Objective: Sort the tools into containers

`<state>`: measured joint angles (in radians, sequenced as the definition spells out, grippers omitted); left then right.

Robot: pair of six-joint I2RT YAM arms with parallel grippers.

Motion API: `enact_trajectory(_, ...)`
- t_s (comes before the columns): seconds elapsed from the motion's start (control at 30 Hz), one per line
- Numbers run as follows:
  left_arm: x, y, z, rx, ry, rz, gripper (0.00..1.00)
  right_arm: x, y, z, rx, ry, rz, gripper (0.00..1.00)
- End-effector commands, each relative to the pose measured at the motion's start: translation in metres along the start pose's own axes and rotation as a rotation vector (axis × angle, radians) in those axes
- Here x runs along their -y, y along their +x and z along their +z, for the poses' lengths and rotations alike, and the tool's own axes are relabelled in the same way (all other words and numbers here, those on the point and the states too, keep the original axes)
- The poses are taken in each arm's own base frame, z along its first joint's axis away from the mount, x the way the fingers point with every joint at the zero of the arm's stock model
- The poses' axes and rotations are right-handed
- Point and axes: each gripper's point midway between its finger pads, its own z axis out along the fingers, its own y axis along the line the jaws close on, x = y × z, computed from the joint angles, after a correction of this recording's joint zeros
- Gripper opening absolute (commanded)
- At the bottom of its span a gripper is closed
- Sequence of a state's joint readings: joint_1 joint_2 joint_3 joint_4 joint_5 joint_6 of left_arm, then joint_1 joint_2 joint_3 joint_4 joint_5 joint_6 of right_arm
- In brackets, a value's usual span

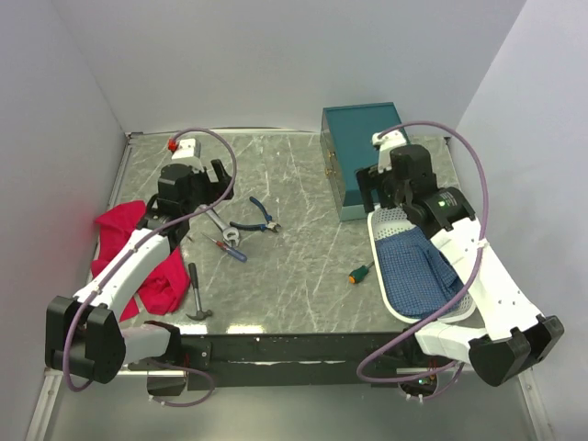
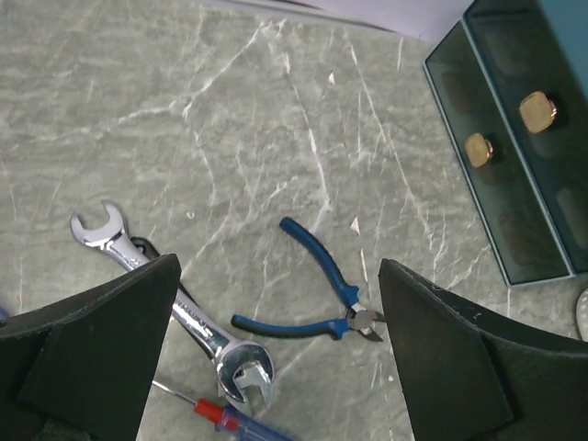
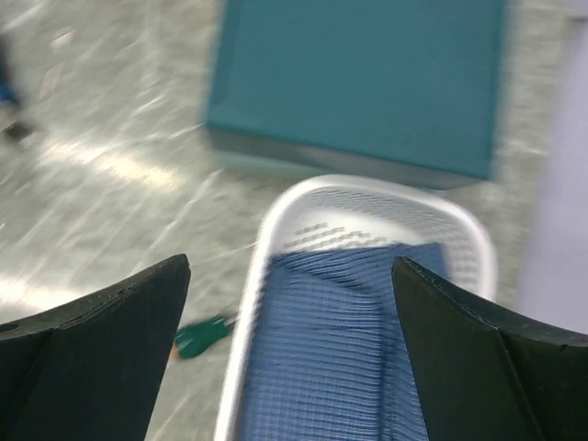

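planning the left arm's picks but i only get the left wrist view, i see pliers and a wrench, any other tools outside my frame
Observer: Yes, a small black-handled hammer lies near the front edge, right of a red cloth.
Operator: where's the basket
Observer: The white basket sits on the right side, just nearer than the teal box.
Operator: anything in it
Observer: Only its blue lining shows; a stubby screwdriver lies on the table just left of it.

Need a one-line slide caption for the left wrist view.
Open left gripper hovering over pliers and wrench, teal box at upper right.
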<state>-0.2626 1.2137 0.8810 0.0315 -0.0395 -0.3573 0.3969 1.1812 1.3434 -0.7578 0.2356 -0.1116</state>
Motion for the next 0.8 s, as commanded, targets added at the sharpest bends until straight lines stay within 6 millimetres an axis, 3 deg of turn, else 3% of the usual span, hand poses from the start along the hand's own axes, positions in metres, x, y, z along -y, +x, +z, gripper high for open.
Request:
enact_trajectory(0.0, -0.002, -0.004, -0.006, 0.012, -0.014, 0.004, 0.96, -0.053, 0.013, -0.007, -0.019, -0.264, -0.039, 0.98)
enact_trajectory(0.03, -0.004, -0.001, -0.006, 0.004, -0.019, 0.011, 0.96, -0.079, 0.011, -0.012, 0.012, -0.409, -0.093, 0.97)
enact_trajectory(0.17, -0.019, 0.014, -0.007, -0.021, -0.068, 0.051, 0.96, -0.124, 0.038, -0.003, 0.03, -0.615, -0.252, 0.94)
enact_trajectory(0.3, -0.036, 0.029, -0.011, -0.046, -0.094, 0.035, 0.96, -0.148, 0.071, 0.023, -0.089, -0.655, -0.296, 0.76)
enact_trajectory(0.33, -0.038, 0.033, -0.013, -0.055, -0.093, 0.029, 0.96, -0.149, 0.081, 0.028, -0.138, -0.648, -0.287, 0.51)
enact_trajectory(0.43, -0.053, 0.032, -0.018, -0.045, -0.128, 0.008, 0.96, -0.151, 0.101, 0.04, -0.238, -0.636, -0.281, 0.0)
enact_trajectory(0.53, -0.063, 0.024, -0.021, -0.002, -0.149, 0.025, 0.96, -0.15, 0.115, 0.029, -0.218, -0.682, -0.347, 0.0)
enact_trajectory(0.67, -0.075, 0.003, -0.022, 0.079, -0.186, 0.133, 0.96, -0.136, 0.173, 0.026, -0.36, -0.668, -0.429, 0.0)
enact_trajectory(0.77, -0.07, -0.01, -0.022, 0.11, -0.168, 0.149, 0.96, -0.12, 0.21, 0.028, -0.485, -0.637, -0.478, 0.0)
